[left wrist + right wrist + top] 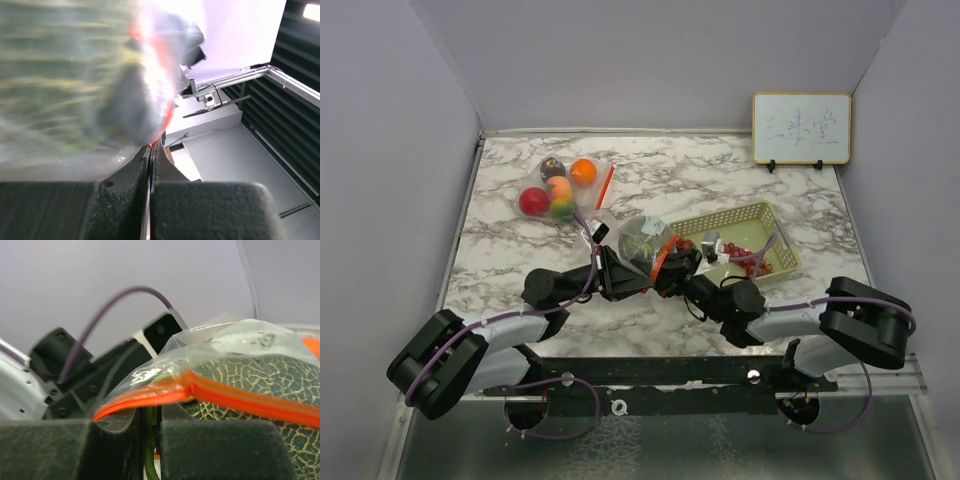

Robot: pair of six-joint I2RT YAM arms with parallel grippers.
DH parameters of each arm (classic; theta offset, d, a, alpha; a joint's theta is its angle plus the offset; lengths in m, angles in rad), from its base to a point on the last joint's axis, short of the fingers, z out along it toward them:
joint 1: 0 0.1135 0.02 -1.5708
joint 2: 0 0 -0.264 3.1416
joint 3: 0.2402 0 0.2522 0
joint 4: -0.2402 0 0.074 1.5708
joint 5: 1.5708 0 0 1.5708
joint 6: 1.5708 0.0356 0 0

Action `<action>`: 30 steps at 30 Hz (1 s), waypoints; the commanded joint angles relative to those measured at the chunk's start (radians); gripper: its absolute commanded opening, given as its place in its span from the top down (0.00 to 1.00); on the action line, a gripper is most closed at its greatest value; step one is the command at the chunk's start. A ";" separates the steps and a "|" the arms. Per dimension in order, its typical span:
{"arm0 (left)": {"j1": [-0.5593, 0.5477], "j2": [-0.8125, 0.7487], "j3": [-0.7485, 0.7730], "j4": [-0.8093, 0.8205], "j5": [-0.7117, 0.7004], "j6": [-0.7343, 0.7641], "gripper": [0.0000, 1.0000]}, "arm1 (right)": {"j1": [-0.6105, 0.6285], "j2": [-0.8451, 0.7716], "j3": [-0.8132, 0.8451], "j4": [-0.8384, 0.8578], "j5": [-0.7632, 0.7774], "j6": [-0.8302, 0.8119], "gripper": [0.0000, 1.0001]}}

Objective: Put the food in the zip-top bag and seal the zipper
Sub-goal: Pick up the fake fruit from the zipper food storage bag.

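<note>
Orange zipper edge (240, 400) sits pinched in right end effector (150, 415).

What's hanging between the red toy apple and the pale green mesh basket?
The large green netted melon, inside a clear orange-zippered plastic bag, hangs there; the top view shows it.

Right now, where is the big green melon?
In the top view, the melon hangs over mid-table inside a zip-top bag, between the left gripper and right gripper, just left of the green basket.
</note>
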 commanded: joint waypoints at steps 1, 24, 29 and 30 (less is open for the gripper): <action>-0.031 -0.048 0.024 0.038 -0.031 -0.029 1.00 | -0.030 0.118 0.040 0.321 0.188 0.116 0.98; -0.040 -0.330 -0.088 -0.327 -0.058 0.075 1.00 | -0.090 0.024 0.059 0.100 0.339 0.310 0.98; -0.040 -0.278 -0.109 -0.273 -0.054 0.080 1.00 | -0.089 0.012 0.135 -0.022 0.230 0.414 0.98; -0.041 -0.271 -0.108 -0.257 -0.057 0.071 1.00 | -0.090 0.019 0.146 -0.044 0.210 0.402 0.98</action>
